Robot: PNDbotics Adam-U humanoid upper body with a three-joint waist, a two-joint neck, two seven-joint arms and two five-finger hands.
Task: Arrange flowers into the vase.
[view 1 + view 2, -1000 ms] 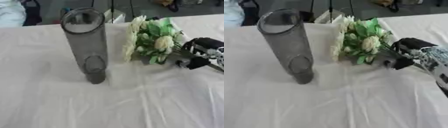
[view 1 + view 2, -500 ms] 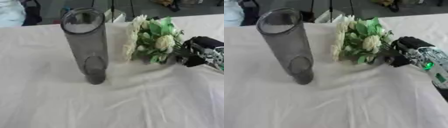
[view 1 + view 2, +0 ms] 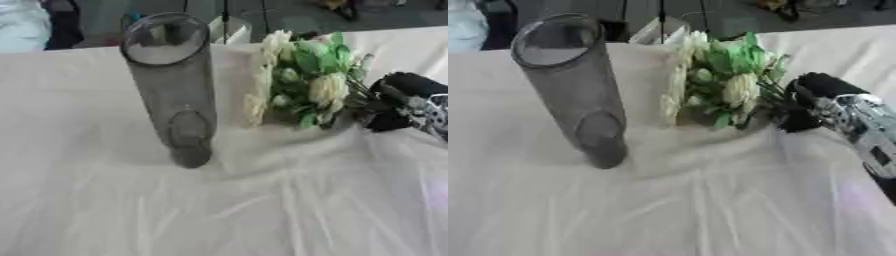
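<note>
The robot's right hand (image 3: pixel 814 100) came in from the right side. Its dark fingers were curled around the green stems of the flowers (image 3: pixel 719 80), at the low end of the bunch. So the hand was closed on the flowers and held them by the stems.

The flowers were a small bunch with pale cream blooms and bright green leaves. The blooms pointed away from the hand, toward the vase. The bunch was low over the white tablecloth (image 3: pixel 693 210); I could not tell if it was touching the cloth or just above it.

The vase (image 3: pixel 175 90) stood to the left of the flowers. It was tall, round and see-through gray. It stood up straight on the cloth, with its mouth open at the top. Nothing was inside it. The blooms were near the vase but did not touch it.

The left hand did not show in either view.

So, I think the job was only begun. The flowers were grabbed, and that part looked done. Lifting them, turning the stems down, and putting them into the mouth of the vase were all left to do.
</note>
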